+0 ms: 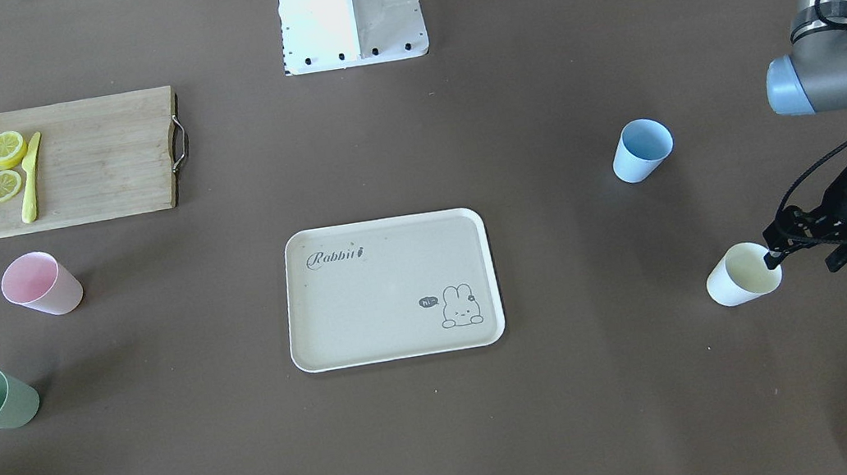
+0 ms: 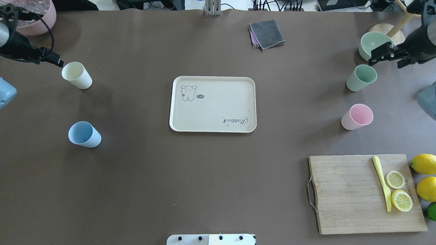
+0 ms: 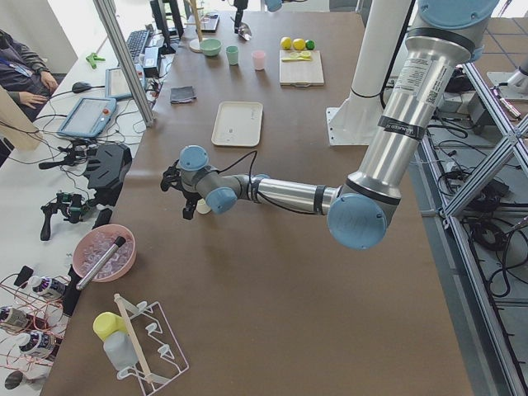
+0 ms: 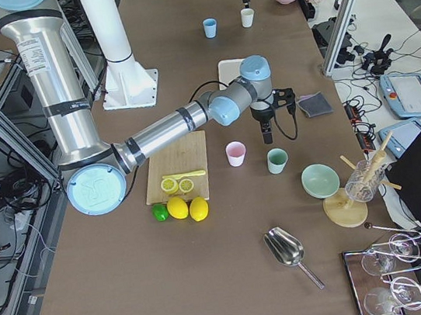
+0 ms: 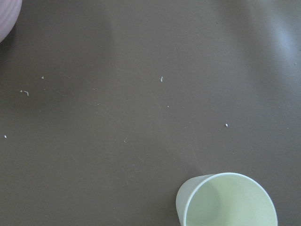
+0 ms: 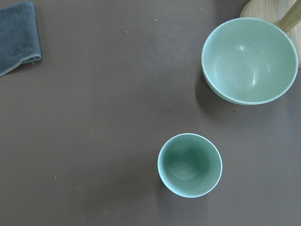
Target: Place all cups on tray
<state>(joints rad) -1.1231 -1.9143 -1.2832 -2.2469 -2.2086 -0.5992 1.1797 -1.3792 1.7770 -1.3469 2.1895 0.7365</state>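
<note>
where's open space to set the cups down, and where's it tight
The whole tray is bare. Bare table lies between it and the cream cup and blue cup, and between it and the green cup and pink cup. Crowded: the cutting board end, with lemons beside it.

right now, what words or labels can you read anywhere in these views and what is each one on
"Rabbit": script in one corner of the tray.
"hi": in the small speech bubble beside the rabbit drawing on the tray.
Dark print along the cutting board edge, by the lemon slices: too small to read.
Sticker on the left arm: too small to read.
</note>
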